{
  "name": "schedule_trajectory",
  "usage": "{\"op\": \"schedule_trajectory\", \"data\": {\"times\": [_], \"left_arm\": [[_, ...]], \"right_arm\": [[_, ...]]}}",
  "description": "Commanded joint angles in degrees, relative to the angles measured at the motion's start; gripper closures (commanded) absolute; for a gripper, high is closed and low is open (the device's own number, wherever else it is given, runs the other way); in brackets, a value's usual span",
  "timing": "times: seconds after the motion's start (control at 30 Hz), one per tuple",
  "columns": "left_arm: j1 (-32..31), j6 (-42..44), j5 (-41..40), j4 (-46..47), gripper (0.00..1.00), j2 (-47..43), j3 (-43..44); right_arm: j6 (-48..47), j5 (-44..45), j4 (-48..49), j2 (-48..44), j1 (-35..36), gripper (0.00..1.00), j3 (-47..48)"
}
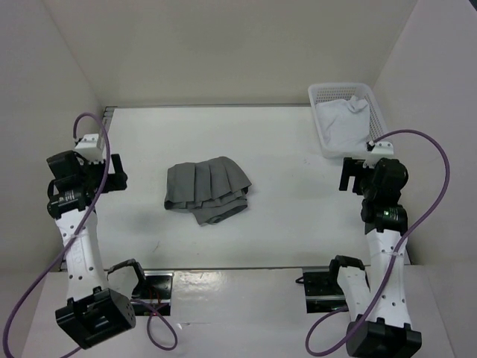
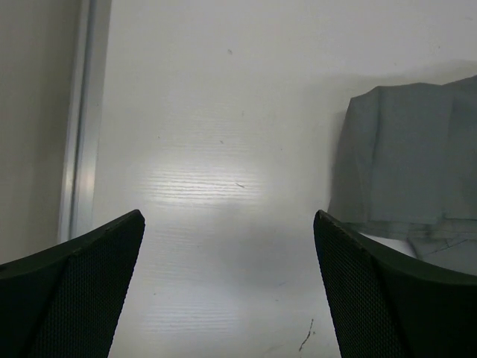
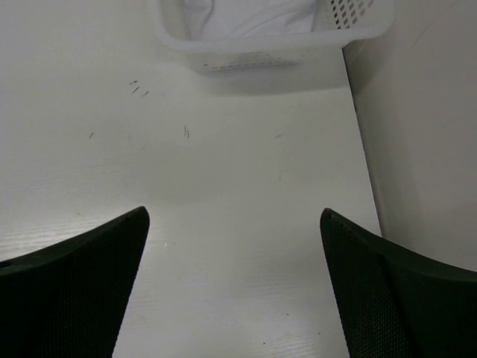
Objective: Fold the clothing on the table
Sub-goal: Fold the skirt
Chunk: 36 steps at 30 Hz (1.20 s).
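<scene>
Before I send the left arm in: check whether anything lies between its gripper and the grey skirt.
Nothing visible does. The left gripper is open, with only bare table between it and the skirt to its right. The basket stands at the far right corner.

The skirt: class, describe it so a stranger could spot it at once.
On the wide white table, left of centre, lies the skirt. It is dark grey and pleated, unlike the white cloth in the basket at the far right corner.
</scene>
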Motion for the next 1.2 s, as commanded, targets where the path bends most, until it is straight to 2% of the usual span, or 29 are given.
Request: {"op": "schedule_trajectory", "data": {"times": [0.0, 0.07, 0.3, 1.17], "left_arm": [[2.1, -0.6, 4.8, 5.5, 0.00, 0.7, -4.0], [2.9, 0.0, 7.9, 6.7, 0.00, 0.1, -5.9], [4.3, 1.6, 5.9, 8.5, 0.00, -1.9, -7.0], [5.6, 2.1, 8.0, 7.9, 0.00, -1.4, -7.0]], "right_arm": [[0.7, 1.6, 7.6, -3.6, -0.3, 0.01, -2.7], [1.2, 1.6, 8.2, -4.2, 0.2, 0.01, -3.3], [1.2, 3.6, 10.0, -2.8, 5.4, 0.01, -5.0], [-5.9, -2.2, 7.8, -4.4, 5.4, 0.01, -5.5]]}}
